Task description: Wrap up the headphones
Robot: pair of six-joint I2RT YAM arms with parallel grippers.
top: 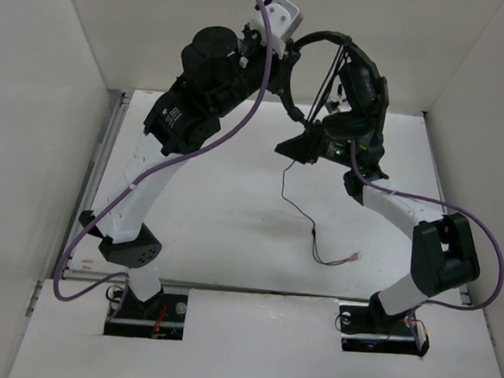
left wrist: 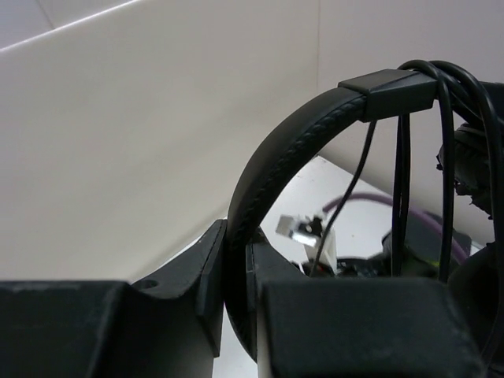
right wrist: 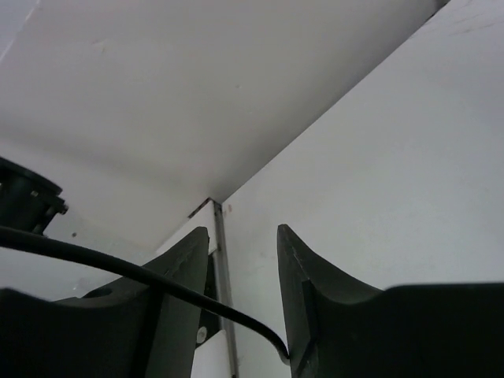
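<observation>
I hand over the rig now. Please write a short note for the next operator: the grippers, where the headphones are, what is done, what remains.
Left gripper: shut on the headband, holding the headphones up above the table.
Right gripper: open; the cord crosses its fingers, not pinched.
Done: a few cord strands run over the headband.
Left: the loose tail hangs down to the table, with its reddish tips lying there. It probably needs gripping again and winding on.
</observation>
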